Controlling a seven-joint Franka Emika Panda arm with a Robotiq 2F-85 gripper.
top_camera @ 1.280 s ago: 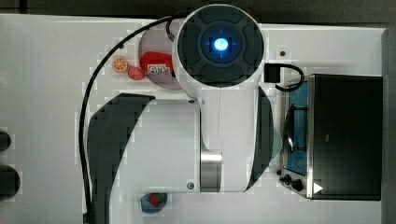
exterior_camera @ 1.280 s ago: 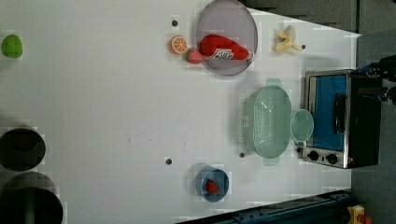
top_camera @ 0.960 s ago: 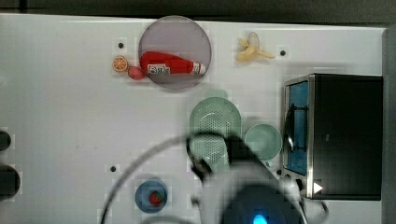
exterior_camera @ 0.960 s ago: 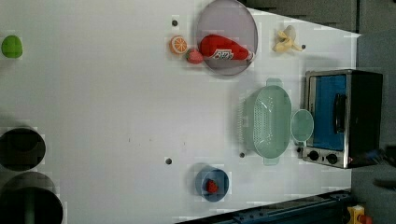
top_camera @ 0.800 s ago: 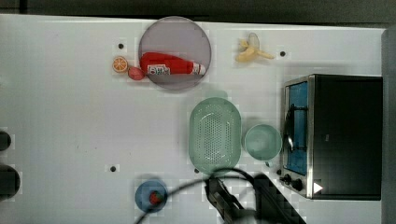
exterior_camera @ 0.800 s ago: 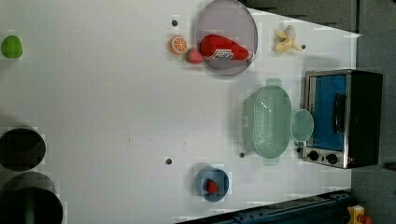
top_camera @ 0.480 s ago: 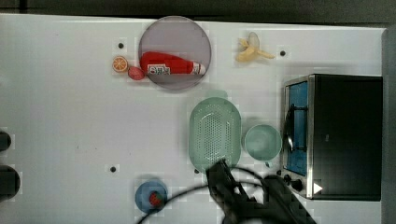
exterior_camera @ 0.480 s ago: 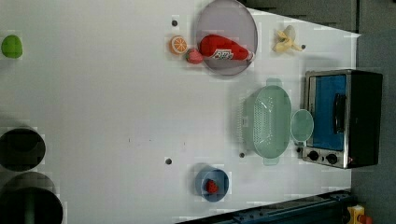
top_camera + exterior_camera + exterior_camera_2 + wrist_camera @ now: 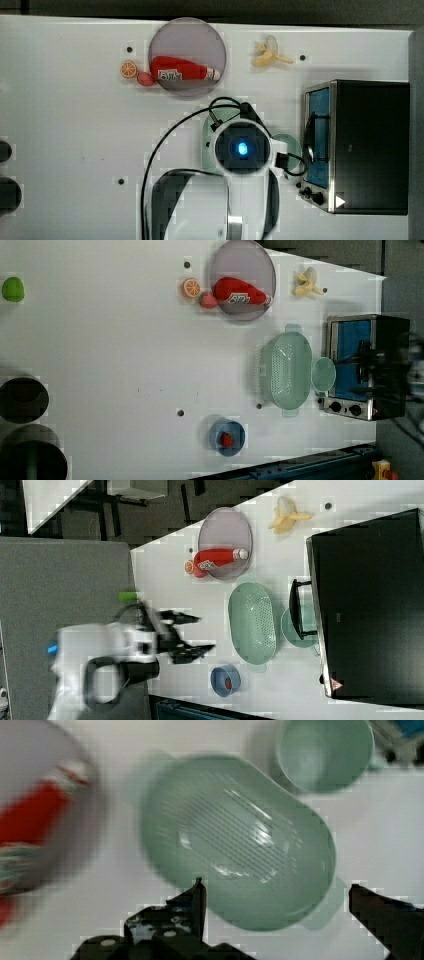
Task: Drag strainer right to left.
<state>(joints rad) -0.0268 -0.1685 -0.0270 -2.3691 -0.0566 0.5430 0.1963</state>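
Observation:
The strainer [image 9: 285,371], a pale green oval basket with holes, rests on the white table [image 9: 125,365] beside the toaster oven. In the top view my arm [image 9: 242,148] hangs over it, leaving a strip of the strainer [image 9: 207,142] showing. In the right view my gripper [image 9: 194,634] is open, apart from the strainer [image 9: 252,622] near the right view's middle. The wrist view looks down on the strainer [image 9: 240,845]; the gripper [image 9: 275,887] is open with the basket's near end between its fingertips [image 9: 196,900], above it and holding nothing.
A small green cup [image 9: 323,374] stands between strainer and toaster oven [image 9: 365,365]. A grey plate [image 9: 243,280] holds a red bottle [image 9: 237,292]. Around it lie an orange slice [image 9: 191,288], a banana [image 9: 306,284] and, farther off, a blue bowl [image 9: 227,437]. Dark cylinders [image 9: 22,400] stand at the left view's left.
My arm has swung from the top view's lower edge to over the strainer. The strainer and the other things have not moved.

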